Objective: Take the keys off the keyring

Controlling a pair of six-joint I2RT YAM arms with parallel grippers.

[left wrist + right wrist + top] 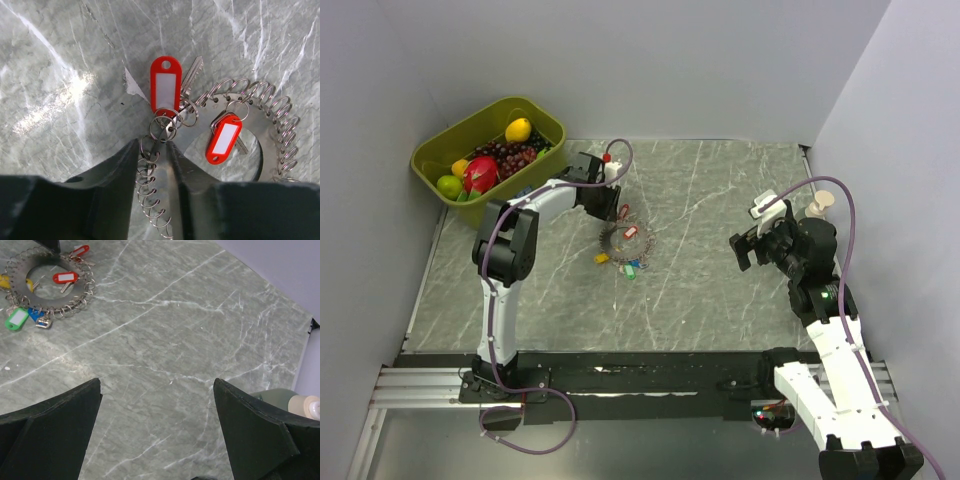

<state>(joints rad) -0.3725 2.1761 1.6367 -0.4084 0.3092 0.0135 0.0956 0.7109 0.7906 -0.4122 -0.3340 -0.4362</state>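
Note:
The keyring (610,240) is a flat silvery ring plate edged with wire loops, lying mid-table. Small tagged keys hang from it: two red keys (165,87) (223,140) in the left wrist view, and green (16,319), blue (34,314) and yellow (4,281) ones in the right wrist view. My left gripper (616,205) reaches down onto the ring's far-left rim. Its jaws (152,145) stand narrow, slightly open around the keyring (260,125) rim and its loops just below the nearer red key. My right gripper (745,250) hovers far to the right, open (157,385) and holding nothing.
A green bin (548,112) of toy fruit sits at the table's back-left corner. Grey walls close in the left, back and right sides. A metal rail runs along the near edge by the arm bases.

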